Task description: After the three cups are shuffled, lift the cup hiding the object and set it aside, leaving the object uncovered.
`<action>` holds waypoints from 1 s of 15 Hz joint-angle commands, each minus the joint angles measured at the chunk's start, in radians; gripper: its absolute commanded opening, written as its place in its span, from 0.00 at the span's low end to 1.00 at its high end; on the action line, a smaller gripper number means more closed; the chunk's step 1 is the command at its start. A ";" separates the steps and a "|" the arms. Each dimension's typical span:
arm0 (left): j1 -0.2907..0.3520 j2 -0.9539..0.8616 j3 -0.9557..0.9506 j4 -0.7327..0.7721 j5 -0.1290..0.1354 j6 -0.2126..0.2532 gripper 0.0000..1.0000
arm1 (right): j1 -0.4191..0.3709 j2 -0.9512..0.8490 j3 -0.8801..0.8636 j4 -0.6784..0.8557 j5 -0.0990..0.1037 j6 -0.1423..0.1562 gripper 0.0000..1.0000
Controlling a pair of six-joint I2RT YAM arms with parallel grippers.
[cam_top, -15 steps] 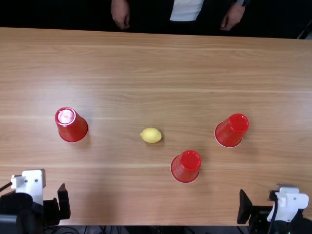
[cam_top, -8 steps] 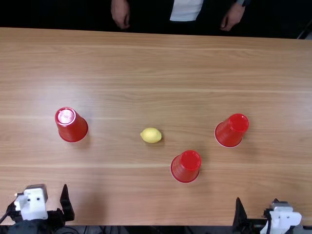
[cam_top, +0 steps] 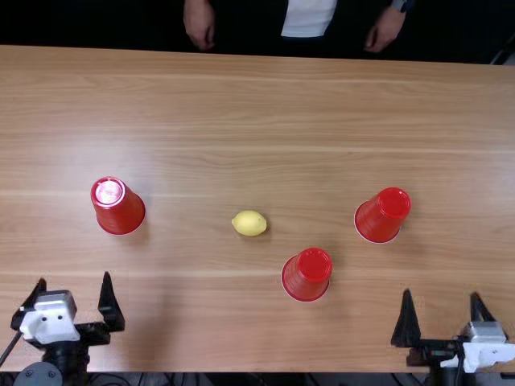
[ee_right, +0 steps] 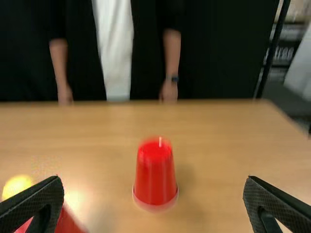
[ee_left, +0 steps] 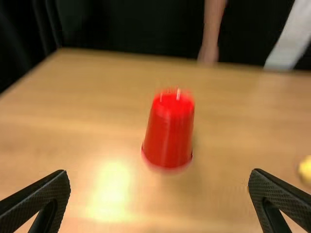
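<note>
Top view: left gripper [cam_top: 72, 279] and right gripper [cam_top: 441, 295] run off the frame at the tabletop's near edge, arms unseen. All three cups mouth-down, insides hidden.

Left wrist view: left-edge cup [ee_left: 168, 130] smeared, rim outline soft. Lemon [ee_left: 306, 171] cut by the frame edge, only a yellow sliver shows.

Right wrist view: right-edge cup [ee_right: 155, 172] blurred. Lemon a fuzzy patch. Near-edge cup [ee_right: 70, 222] cut by the frame, partly behind a finger [ee_right: 36, 194].
</note>
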 commanded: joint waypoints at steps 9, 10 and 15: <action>-0.011 -0.009 -0.297 0.382 0.066 0.076 1.00 | -0.021 -0.004 -0.394 0.570 -0.003 -0.011 1.00; -0.011 -0.009 -0.311 0.382 0.077 0.078 1.00 | -0.021 -0.004 -0.433 0.583 -0.005 -0.011 1.00; -0.015 -0.009 -0.356 0.382 0.092 0.076 1.00 | -0.020 -0.004 -0.523 0.594 0.004 0.003 1.00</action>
